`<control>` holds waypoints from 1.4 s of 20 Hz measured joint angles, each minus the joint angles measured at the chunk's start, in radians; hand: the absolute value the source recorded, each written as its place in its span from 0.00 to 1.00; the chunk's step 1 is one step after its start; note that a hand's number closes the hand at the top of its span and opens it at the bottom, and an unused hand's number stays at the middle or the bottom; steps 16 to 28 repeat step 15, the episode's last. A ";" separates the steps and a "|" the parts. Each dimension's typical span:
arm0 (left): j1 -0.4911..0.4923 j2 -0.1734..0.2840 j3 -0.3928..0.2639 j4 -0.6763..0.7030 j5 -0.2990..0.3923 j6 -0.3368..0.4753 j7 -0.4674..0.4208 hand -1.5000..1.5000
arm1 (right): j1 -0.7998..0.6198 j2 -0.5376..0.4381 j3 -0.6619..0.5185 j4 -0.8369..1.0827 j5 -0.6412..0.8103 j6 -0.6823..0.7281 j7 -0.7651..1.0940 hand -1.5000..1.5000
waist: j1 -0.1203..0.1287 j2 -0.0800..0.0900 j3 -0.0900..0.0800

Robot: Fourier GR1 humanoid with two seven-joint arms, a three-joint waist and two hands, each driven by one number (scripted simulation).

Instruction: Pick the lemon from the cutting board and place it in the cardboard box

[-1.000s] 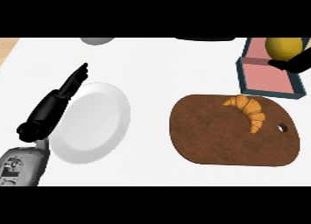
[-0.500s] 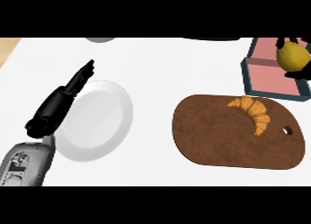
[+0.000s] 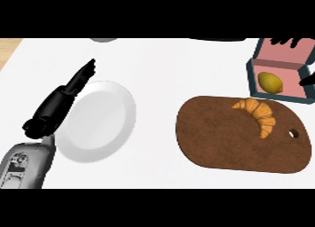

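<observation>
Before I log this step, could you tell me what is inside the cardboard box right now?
The lemon lies inside the cardboard box on its pink floor. The right hand shows only as dark fingers at the box's rim, covering the far and right edges, so those corners cannot be checked.

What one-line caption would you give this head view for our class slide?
Lemon lies in the cardboard box; croissant stays on the cutting board, beside a white plate.

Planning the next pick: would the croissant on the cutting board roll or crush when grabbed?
The croissant is curved and lies flat on the cutting board, so it probably won't roll. Its ridged, flaky-looking crust suggests that it is light and may crush under curled fingers.
</observation>
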 measured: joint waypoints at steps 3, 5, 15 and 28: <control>-0.002 0.007 0.009 -0.002 0.005 -0.004 -0.001 0.50 | -0.019 0.025 -0.074 0.040 -0.093 0.008 -0.030 0.00 | -0.003 -0.002 0.001; -0.004 0.006 0.012 0.002 0.005 -0.001 0.002 0.50 | -0.033 0.048 -0.153 0.079 -0.186 0.042 -0.020 0.00 | -0.007 -0.003 0.002; -0.006 0.001 0.005 0.000 0.004 -0.005 0.000 0.50 | -0.123 0.001 -0.479 0.300 -0.533 0.217 0.253 0.00 | 0.004 0.008 0.003; -0.006 0.001 0.005 0.000 0.004 -0.005 0.000 0.50 | -0.123 0.001 -0.479 0.300 -0.533 0.217 0.253 0.00 | 0.004 0.008 0.003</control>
